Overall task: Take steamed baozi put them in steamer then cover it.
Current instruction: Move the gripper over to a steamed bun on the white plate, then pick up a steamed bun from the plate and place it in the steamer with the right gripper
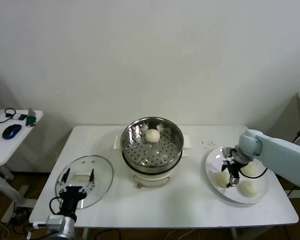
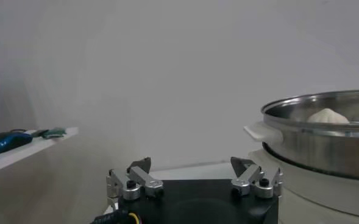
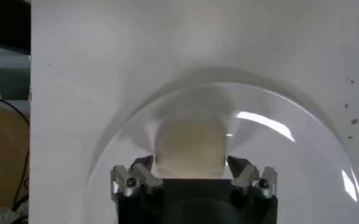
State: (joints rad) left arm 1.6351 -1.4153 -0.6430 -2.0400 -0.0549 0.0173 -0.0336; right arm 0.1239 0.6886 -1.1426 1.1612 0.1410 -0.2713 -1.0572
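Observation:
The steamer (image 1: 151, 145) stands at the table's middle with one steamed baozi (image 1: 152, 135) on its perforated tray. Three more baozi lie on a white plate (image 1: 212, 167) at the right. My right gripper (image 1: 233, 176) is down on the plate with its fingers against both sides of the left baozi (image 1: 222, 178), which fills the space between the fingers (image 3: 144, 170) in the right wrist view. The other two baozi (image 1: 248, 188) (image 1: 251, 170) lie beside it. The glass cover (image 1: 101, 175) lies flat at the table's front left. My left gripper (image 1: 79, 176) hangs open over it, holding nothing.
A small side table (image 1: 12, 137) with a mouse and cables stands at the far left. In the left wrist view the steamer (image 2: 325, 143) rises close beside the open left gripper (image 2: 191, 164). The plate's rim (image 3: 277, 103) lies near the table's right edge.

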